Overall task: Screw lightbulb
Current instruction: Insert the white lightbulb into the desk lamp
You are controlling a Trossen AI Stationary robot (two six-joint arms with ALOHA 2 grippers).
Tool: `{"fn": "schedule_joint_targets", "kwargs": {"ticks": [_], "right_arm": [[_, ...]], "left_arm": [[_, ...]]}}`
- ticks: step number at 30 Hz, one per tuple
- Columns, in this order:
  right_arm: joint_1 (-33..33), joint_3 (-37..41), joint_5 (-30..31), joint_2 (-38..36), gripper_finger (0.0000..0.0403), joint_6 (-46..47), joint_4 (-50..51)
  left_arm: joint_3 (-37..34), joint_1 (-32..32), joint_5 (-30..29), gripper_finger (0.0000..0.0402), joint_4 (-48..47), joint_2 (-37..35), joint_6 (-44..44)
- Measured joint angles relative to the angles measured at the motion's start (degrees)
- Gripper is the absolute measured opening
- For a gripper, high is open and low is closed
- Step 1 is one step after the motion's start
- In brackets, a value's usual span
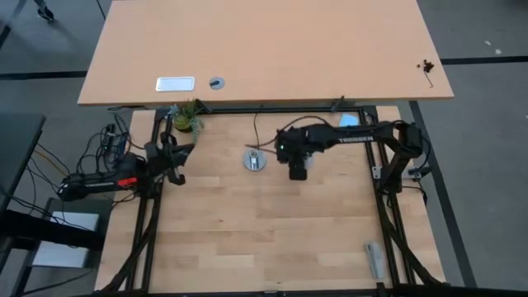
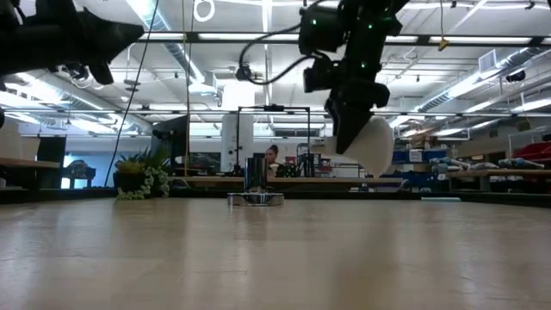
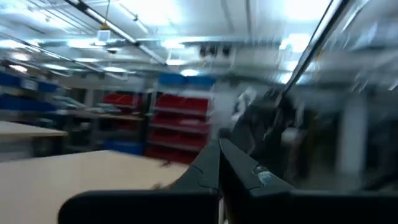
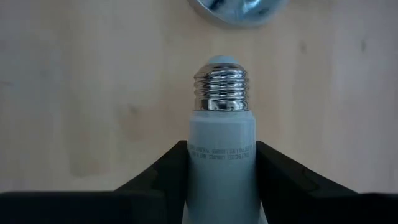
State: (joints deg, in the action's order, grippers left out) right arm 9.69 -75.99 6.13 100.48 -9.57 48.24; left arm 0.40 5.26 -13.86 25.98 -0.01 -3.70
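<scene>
While our right gripper clamps the lightbulb by its white neck above the table, we should centre its screw base over the socket just ahead before lowering. Our left gripper is moving, shut, well apart.

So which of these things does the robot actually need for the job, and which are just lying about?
For the job:
- white pear-shaped lightbulb with silvery screw base, held in the right gripper
- round silver socket disc

Lying about:
- small green potted plant
- grey flat object near the table edge
</scene>
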Motion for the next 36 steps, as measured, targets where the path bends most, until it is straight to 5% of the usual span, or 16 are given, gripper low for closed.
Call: {"fn": "schedule_joint_targets", "kwargs": {"ticks": [6, 14, 26, 36], "right_arm": [[-5.5, 0.0, 0.0, 0.2, 0.0164, 3.5, -2.8], [-8.9, 0.0, 0.0, 0.2, 0.0165, 5.6, -6.4], [-9.3, 0.0, 0.0, 0.2, 0.0165, 6.7, -16.5], [-9.2, 0.0, -1.4, 0.2, 0.0165, 7.1, -21.6]], "left_arm": [[0.0, 0.0, 3.3, 0.0008, 2.6, 0.0, -8.8], [0.0, -0.1, 12.3, 0.0008, -9.6, 4.4, -10.4], [0.6, -2.1, 13.4, 0.0106, 3.7, 29.2, -11.6], [14.3, -4.9, 12.0, 0.0187, 7.5, 53.1, -6.8]]}}
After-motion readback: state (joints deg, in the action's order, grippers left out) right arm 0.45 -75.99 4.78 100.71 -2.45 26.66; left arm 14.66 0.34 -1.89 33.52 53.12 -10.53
